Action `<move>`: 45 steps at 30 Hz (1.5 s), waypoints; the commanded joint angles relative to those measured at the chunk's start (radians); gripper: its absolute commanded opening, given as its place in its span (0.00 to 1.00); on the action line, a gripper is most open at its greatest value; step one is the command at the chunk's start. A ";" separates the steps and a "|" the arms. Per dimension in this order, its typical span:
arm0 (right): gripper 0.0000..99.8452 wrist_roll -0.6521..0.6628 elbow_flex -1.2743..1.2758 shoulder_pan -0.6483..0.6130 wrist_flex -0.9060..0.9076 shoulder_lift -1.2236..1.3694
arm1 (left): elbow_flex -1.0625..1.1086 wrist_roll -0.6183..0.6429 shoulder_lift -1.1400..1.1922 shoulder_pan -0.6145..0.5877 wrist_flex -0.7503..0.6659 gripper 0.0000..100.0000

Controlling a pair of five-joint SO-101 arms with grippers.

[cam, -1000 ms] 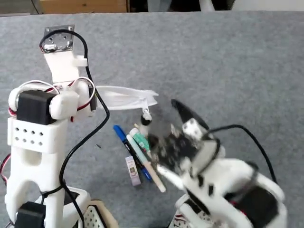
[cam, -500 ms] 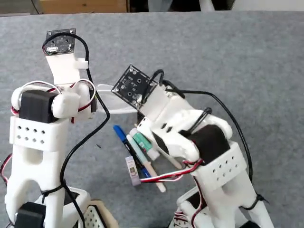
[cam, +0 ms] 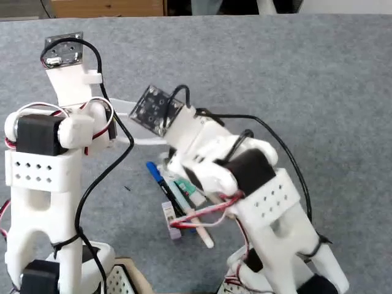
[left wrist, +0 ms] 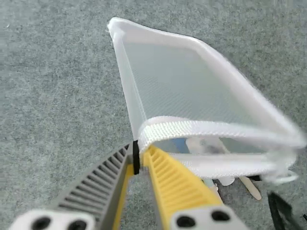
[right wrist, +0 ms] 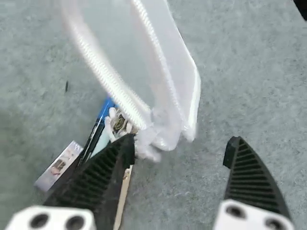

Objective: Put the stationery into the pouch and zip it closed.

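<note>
2 grippers tend the white mesh zip pouch (left wrist: 192, 91): the left gripper (left wrist: 136, 155), clamped on its zip hem, likely props the mouth open, while the right gripper (right wrist: 181, 143) hangs jaws apart above the loose blue and white pens (cam: 177, 199) lying just nearer.

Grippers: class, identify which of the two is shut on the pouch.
The left gripper: it pinches the woven zip edge of the pouch, whereas the right gripper stands wide open.
</note>
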 commanded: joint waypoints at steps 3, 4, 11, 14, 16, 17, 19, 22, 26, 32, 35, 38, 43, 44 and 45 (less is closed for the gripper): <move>0.31 0.051 -0.033 -0.115 0.118 -0.188 | -0.022 0.005 0.064 -0.016 0.003 0.03; 0.31 0.052 -0.024 -0.115 0.117 -0.206 | -0.028 0.005 0.080 -0.016 0.005 0.03; 0.31 0.081 0.090 -0.037 -0.020 -0.211 | -0.022 -0.026 0.101 -0.007 0.006 0.03; 0.31 0.132 0.114 -0.020 -0.071 -0.209 | 0.012 -0.029 0.101 -0.007 0.006 0.03; 0.31 0.160 0.131 -0.014 -0.098 -0.199 | 0.028 -0.029 0.101 -0.007 0.006 0.03; 0.31 0.172 0.136 -0.005 -0.112 -0.182 | 0.031 -0.029 0.101 -0.007 0.006 0.03; 0.31 0.192 0.136 0.018 -0.144 -0.134 | 0.031 -0.029 0.101 -0.005 0.008 0.03; 0.31 0.233 0.125 0.055 -0.203 -0.039 | 0.027 -0.029 0.101 -0.005 0.008 0.03; 0.30 0.252 0.077 0.066 -0.229 0.084 | 0.027 -0.029 0.103 -0.005 0.008 0.03; 0.08 0.250 -0.015 0.066 -0.233 0.214 | 0.027 -0.029 0.104 -0.005 0.006 0.03; 0.05 0.244 -0.036 0.068 -0.233 0.242 | 0.025 -0.029 0.104 -0.005 0.006 0.03; 0.04 0.242 -0.039 0.068 -0.233 0.243 | 0.025 -0.029 0.106 -0.005 0.006 0.03; 0.01 0.245 -0.058 0.068 -0.226 0.209 | 0.025 -0.029 0.104 -0.005 0.006 0.03; 0.01 0.245 -0.059 0.068 -0.226 0.194 | 0.025 -0.029 0.104 -0.005 0.006 0.03; 0.01 0.242 -0.059 0.068 -0.226 0.177 | 0.025 -0.029 0.104 -0.005 0.006 0.03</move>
